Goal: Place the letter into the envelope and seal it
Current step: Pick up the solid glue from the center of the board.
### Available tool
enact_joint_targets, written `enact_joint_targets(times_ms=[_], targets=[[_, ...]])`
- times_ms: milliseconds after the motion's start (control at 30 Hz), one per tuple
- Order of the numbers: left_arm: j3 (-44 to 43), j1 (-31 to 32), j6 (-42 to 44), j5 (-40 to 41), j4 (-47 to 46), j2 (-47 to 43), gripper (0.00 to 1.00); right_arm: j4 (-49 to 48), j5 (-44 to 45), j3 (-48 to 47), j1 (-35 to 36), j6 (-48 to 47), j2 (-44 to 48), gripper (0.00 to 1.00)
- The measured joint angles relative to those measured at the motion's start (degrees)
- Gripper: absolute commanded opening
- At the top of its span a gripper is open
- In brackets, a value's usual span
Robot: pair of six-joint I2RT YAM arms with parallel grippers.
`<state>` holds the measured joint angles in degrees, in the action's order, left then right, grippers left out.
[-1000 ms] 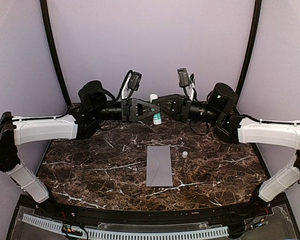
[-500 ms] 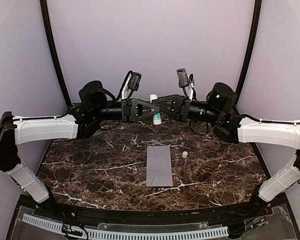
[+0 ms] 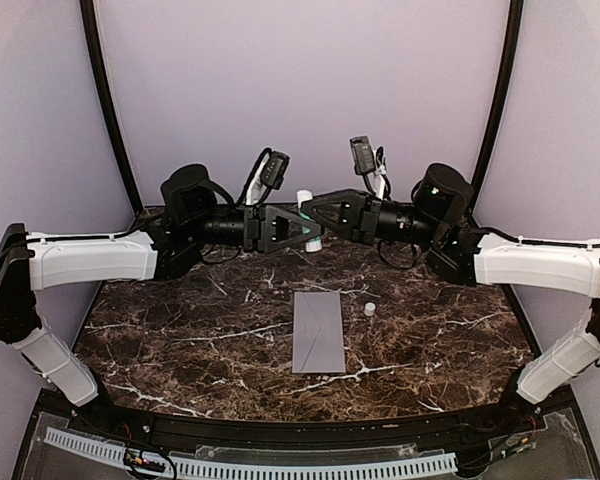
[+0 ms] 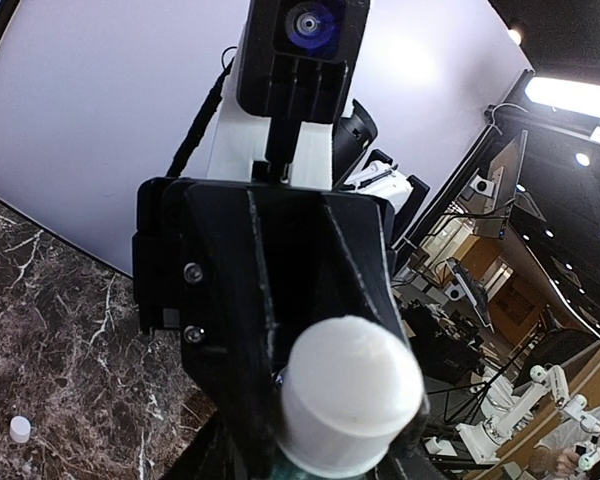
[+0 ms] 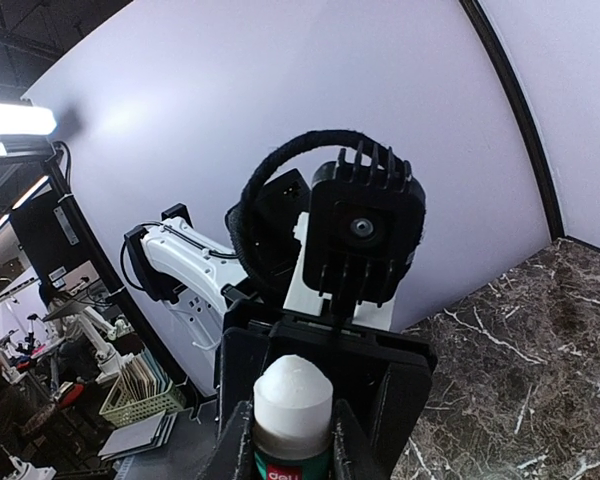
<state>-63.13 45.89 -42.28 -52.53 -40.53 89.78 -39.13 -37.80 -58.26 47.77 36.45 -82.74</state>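
Marble table (image 3: 180,340), envelope (image 3: 318,331), cap (image 3: 369,309), bottle (image 5: 292,405) perhaps gripped

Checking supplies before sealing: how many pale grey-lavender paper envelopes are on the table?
1. The pale grey-lavender paper envelope lies flat mid-table on the dark marble tabletop. The far edge is partly hidden, so another could be there.
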Motion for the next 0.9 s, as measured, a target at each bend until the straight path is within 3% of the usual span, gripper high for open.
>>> enact_joint_targets(times_ms=[100,400,567,667,767,900], targets=[[0.2,0.0,0.0,0.0,-0.1,0.0,0.31,-0.2,-0.3,0.0,0.0,0.3,-0.1,0.13],[0.5,0.0,0.5,0.7,0.1,-0.1,0.37,-0.2,-1.3,-0.1,0.0,0.6,-0.4,0.12],[0.6,0.0,0.9,1.2,0.6,-0.5,0.28,1.3,-1.4,-0.6,0.0,-0.2,-0.5,0.12],[0.7,0.0,2.2,1.4,0.4,-0.6,0.13,2.7,-1.2,-1.0,0.0,0.1,-0.5,0.14],[1.0,-0.1,3.1,2.0,0.4,-0.6,0.06,3.7,-1.1,-1.2,-0.3,0.6,-0.5,0.23],[1.2,0.0,2.8,2.2,0.7,-0.6,0.03,5.4,-0.5,-1.3,-0.3,-1.1,0.0,0.50]])
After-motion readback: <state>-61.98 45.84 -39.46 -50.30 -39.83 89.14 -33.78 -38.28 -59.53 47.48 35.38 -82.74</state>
